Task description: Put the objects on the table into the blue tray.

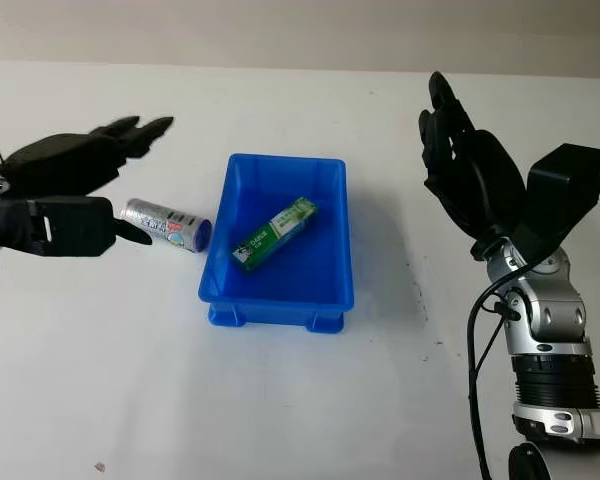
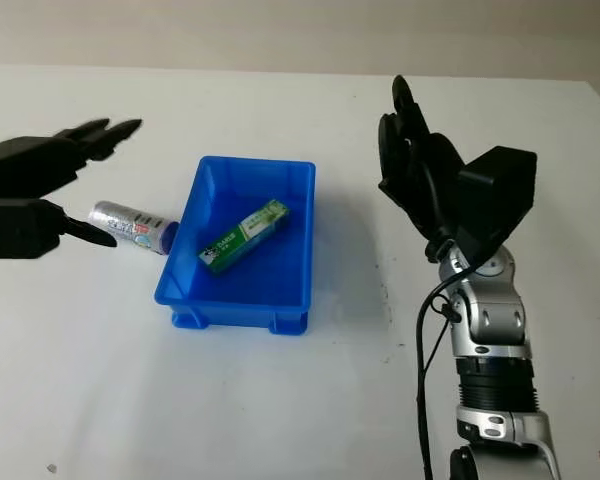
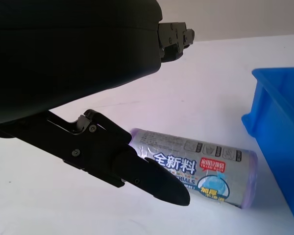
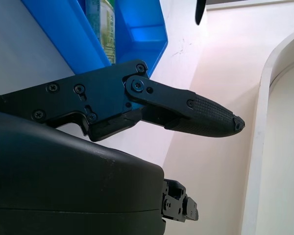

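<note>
Since the silver roll [image 1: 166,224] lies lengthwise toward the blue tray [image 1: 332,295], just right of my open, empty left hand [image 1: 80,190], I'd use it; right hand [image 1: 470,170] open, far right

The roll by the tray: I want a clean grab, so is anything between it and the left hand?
Nothing visible. The left hand, open, is right at the roll, which lies on the table beside the blue tray. The right hand is raised, open, on the tray's far side.
</note>
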`<state>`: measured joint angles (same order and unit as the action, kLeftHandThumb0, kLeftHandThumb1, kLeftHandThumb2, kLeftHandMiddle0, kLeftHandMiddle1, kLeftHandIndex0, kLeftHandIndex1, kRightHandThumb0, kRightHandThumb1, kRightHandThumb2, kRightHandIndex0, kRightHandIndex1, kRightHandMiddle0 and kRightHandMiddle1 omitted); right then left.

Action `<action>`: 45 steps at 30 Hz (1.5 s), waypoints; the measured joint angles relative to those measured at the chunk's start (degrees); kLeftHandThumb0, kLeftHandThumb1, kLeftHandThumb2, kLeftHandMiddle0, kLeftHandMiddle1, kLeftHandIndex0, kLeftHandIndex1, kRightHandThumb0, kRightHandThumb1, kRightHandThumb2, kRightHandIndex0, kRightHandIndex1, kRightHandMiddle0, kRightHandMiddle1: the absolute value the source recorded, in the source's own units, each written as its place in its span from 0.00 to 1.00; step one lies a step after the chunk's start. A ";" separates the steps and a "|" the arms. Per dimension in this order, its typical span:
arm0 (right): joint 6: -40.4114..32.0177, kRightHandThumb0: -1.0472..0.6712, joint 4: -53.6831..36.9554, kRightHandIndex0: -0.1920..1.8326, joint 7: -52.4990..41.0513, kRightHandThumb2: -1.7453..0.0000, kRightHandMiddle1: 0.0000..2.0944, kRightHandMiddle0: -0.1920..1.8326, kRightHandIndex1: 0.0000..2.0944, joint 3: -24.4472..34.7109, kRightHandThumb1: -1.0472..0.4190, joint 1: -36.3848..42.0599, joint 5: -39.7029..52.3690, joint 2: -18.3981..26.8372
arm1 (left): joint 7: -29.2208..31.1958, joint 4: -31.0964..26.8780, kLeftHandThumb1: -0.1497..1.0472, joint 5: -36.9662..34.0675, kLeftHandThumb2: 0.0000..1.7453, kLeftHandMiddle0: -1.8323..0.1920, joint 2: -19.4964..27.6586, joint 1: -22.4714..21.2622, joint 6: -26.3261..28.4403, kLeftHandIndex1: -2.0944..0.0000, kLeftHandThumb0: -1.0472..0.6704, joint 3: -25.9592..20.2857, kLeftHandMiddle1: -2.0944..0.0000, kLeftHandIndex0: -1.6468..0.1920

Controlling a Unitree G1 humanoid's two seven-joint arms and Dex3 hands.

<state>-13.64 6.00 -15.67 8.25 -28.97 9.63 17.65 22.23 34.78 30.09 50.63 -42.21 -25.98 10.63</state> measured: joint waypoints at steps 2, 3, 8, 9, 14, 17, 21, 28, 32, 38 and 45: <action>-0.04 0.18 0.00 0.00 -0.21 0.58 0.00 0.00 0.00 0.02 0.00 0.00 0.03 0.02 | -0.80 1.39 0.79 1.68 0.03 0.91 -0.54 -1.09 -0.38 0.96 0.27 1.19 0.96 0.91; -0.05 0.18 -0.01 0.00 -0.27 0.58 0.00 0.00 0.00 0.03 0.00 0.00 0.03 0.04 | -1.08 2.17 0.80 2.94 0.03 0.91 -0.73 -1.72 -0.41 0.96 0.27 2.01 0.97 0.91; -0.59 0.18 -0.16 0.00 -0.86 0.58 0.00 0.00 0.00 0.40 0.00 0.01 0.68 0.25 | -3.60 6.70 0.79 6.26 0.03 0.88 -1.49 -3.39 -2.84 0.95 0.29 4.68 0.96 0.88; -0.73 0.18 -0.30 0.00 -0.91 0.58 0.00 0.00 0.00 0.55 0.00 0.01 0.82 0.25 | -4.20 7.48 0.79 6.66 0.03 0.87 -1.57 -3.47 -3.53 0.95 0.29 5.04 0.96 0.87; -0.94 0.19 -1.26 0.00 -0.91 0.57 0.00 0.00 0.00 0.82 0.00 0.01 1.14 0.25 | -6.11 9.36 0.79 7.87 0.03 0.83 -1.74 -3.65 -5.01 0.94 0.34 6.18 0.96 0.82; -1.00 0.19 -1.40 0.00 -0.94 0.57 0.00 0.00 0.00 0.82 0.00 0.01 1.15 0.25 | -8.73 9.78 0.79 9.09 0.03 0.79 -1.74 -3.68 -6.45 0.94 0.37 6.63 0.96 0.79; -1.14 0.19 -1.40 0.00 -0.93 0.57 0.00 0.00 0.00 0.85 0.00 0.01 1.23 0.25 | -12.34 11.07 0.79 10.81 0.03 0.73 -1.70 -3.93 -8.71 0.92 0.39 7.27 0.95 0.74; -1.41 0.19 -1.40 0.00 -0.83 0.58 0.00 0.00 0.00 0.99 0.00 0.01 1.57 0.25 | -14.93 13.32 0.87 11.55 0.03 0.77 -1.60 -4.12 -11.33 0.57 0.40 7.88 0.46 0.74; -1.45 0.19 -1.40 0.00 -0.86 0.58 0.00 0.00 0.00 1.01 0.00 0.01 1.81 0.25 | -15.02 13.90 0.95 11.44 0.04 0.80 -1.49 -4.12 -12.53 0.33 0.40 8.00 0.19 0.78; -1.44 0.19 -1.40 0.00 -0.82 0.57 0.00 0.00 0.00 1.01 0.00 0.01 1.81 0.25 | -17.73 13.87 1.00 13.69 0.14 0.79 -0.94 -3.87 -14.00 0.30 0.37 9.17 0.02 0.79; -1.61 0.19 -1.41 0.00 -0.82 0.58 0.00 0.00 0.00 1.08 0.00 0.01 2.05 0.25 | -24.40 13.24 1.00 19.38 0.20 0.64 0.10 -3.20 -13.70 0.00 0.33 11.71 0.00 0.75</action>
<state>-15.25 4.59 -16.49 9.33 -28.96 11.69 17.90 -2.16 48.01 49.47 50.73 -45.40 -39.67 22.35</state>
